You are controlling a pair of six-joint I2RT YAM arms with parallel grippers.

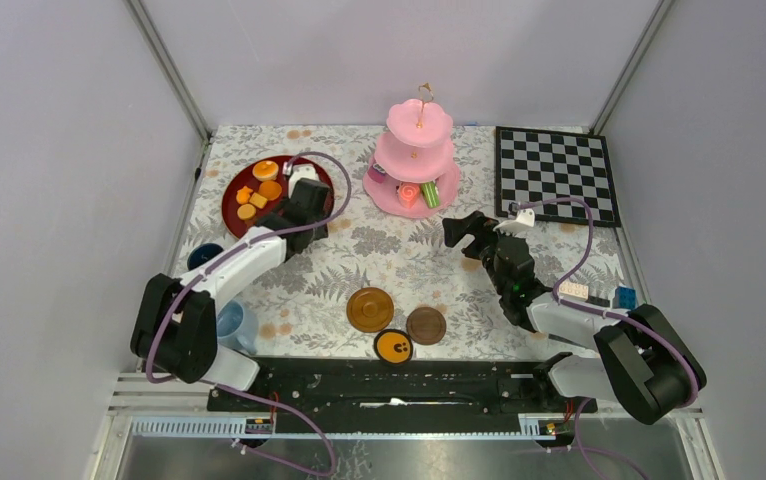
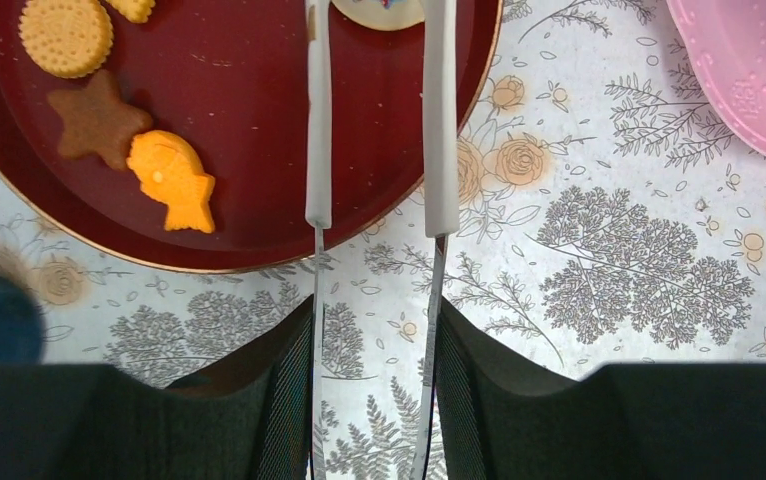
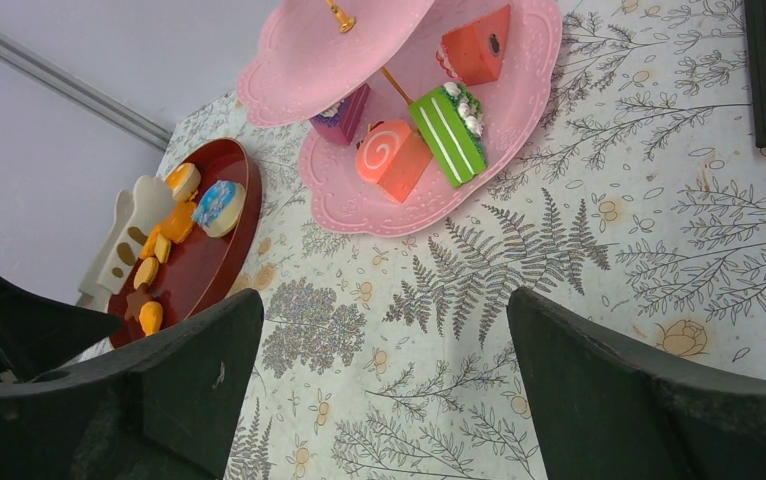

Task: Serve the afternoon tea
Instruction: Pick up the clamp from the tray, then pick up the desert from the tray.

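Note:
The pink cake stand (image 1: 414,165) (image 3: 519,90) carries green (image 3: 447,120), pink roll (image 3: 391,155), orange (image 3: 474,45) and purple (image 3: 344,110) pastries. A dark red plate (image 2: 249,120) (image 1: 231,200) holds a brown star biscuit (image 2: 97,120), an orange fish biscuit (image 2: 171,182) and a round one (image 2: 64,35). My left gripper (image 2: 374,320) (image 1: 304,205) is partly open around white tongs (image 2: 317,120), whose arms reach over the plate toward a frosted biscuit (image 2: 379,10). My right gripper (image 3: 384,305) (image 1: 464,230) hangs open and empty over the cloth in front of the stand.
Three round saucers (image 1: 370,309) (image 1: 425,325) (image 1: 394,346) lie near the front middle. A dark-blue cup (image 1: 202,257) and a light-blue cup (image 1: 234,325) stand by the left arm. The chessboard (image 1: 554,175) lies back right, with blocks (image 1: 599,293) by the right arm.

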